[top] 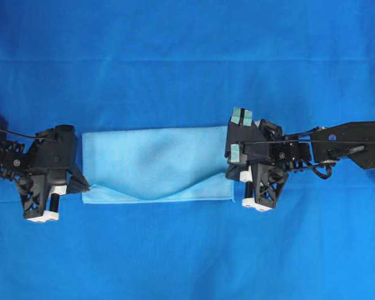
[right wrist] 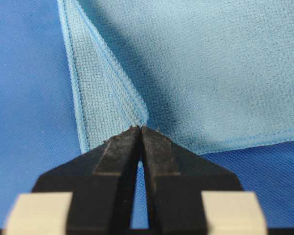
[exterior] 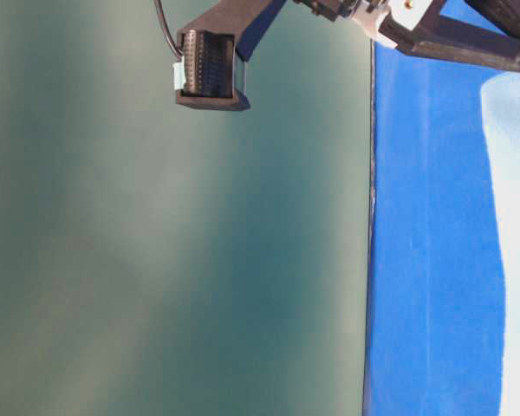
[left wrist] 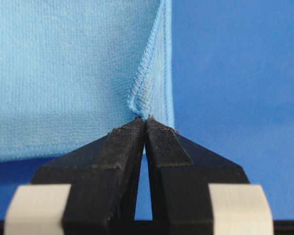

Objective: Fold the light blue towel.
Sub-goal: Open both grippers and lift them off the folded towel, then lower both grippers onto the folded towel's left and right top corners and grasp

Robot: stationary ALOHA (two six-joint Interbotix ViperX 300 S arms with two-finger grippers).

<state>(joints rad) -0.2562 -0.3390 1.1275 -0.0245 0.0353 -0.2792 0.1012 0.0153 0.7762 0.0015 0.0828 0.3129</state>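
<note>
We see a large royal-blue sheet (top: 187, 62) spread flat, filling the overhead view from edge to edge. Faint crease lines cross it. In the table-level view, a plain grey-green surface (exterior: 156, 260) lies directly beside the sheet's straight edge.

Table-level view cuts off the light blue towel (exterior: 516, 217) — its far side perhaps unseen.

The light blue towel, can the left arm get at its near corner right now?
Probably yes: the left gripper already has its jaws shut on the light blue towel at that stitched corner, with nothing between them.
</note>
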